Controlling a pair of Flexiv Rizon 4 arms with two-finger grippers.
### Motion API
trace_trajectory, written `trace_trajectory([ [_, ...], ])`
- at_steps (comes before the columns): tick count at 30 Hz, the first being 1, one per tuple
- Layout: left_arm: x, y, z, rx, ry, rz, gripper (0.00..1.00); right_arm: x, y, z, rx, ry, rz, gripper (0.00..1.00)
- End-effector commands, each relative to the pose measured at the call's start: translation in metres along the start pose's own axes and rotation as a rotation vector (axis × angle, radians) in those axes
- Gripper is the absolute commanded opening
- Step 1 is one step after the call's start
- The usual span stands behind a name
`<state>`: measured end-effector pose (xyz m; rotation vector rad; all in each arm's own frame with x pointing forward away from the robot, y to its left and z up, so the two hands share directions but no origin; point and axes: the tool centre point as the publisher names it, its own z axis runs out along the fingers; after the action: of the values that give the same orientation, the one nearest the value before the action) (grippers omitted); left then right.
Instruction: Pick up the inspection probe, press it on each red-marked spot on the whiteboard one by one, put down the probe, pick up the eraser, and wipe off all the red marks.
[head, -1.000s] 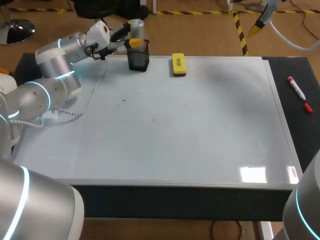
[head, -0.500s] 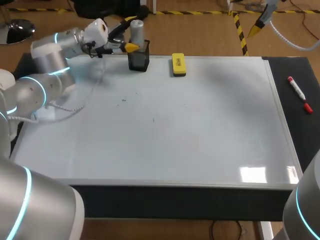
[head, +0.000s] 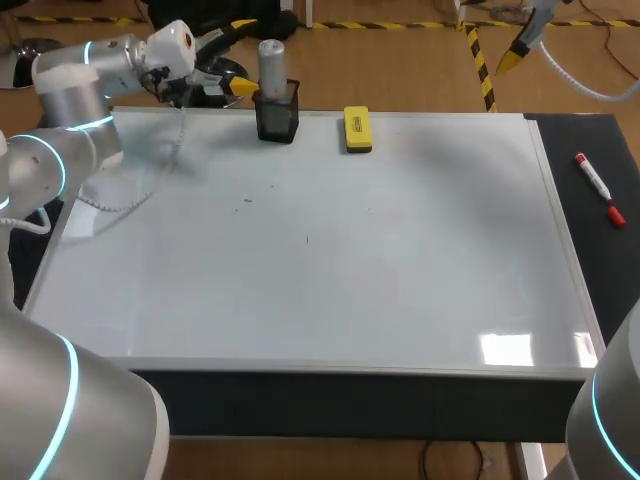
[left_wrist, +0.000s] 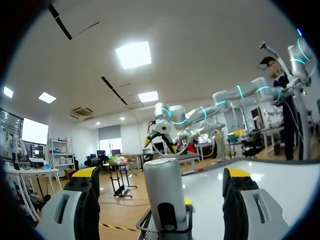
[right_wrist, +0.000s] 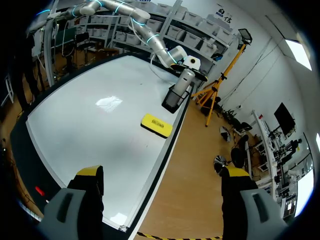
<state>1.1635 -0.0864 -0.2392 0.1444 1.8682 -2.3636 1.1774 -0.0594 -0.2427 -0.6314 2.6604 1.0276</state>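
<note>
Gaping empty, the left gripper (left_wrist: 160, 175) faced the probe (left_wrist: 164, 192) in its holder (head: 277, 120) on the whiteboard's (head: 400, 260) far edge; the right gripper (right_wrist: 161, 176) also gaped empty.

**Glossy board, matt probe, wire mesh**

The whiteboard (head: 400, 280) is smooth and glossy, with a bright glare at its near right corner and a pale, metal-looking frame. The probe (head: 271, 62) looks like matt grey metal. Its holder (head: 277, 120) is black wire mesh. The eraser (head: 357, 129) has a yellow plastic shell. The worktop (head: 612, 280) at the right is matt black.
</note>
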Motion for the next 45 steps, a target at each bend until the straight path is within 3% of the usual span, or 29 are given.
trace_trajectory([
  [1, 0.021, -0.014, -0.007, -0.120, -0.100, 0.012, 1.00, -0.001, 0.000, -0.001, 0.005, 0.005, -0.001, 1.00],
  [19, 0.050, -0.036, -0.047, -0.324, -0.242, 0.095, 1.00, -0.001, 0.000, -0.001, 0.005, 0.005, -0.001, 1.00],
  [34, 0.078, -0.035, -0.063, -0.358, -0.379, 0.111, 1.00, -0.001, 0.000, -0.001, 0.005, 0.005, -0.001, 1.00],
  [45, 0.086, -0.034, -0.066, -0.398, -0.411, 0.129, 1.00, -0.001, 0.000, -0.001, 0.005, 0.005, -0.001, 1.00],
])
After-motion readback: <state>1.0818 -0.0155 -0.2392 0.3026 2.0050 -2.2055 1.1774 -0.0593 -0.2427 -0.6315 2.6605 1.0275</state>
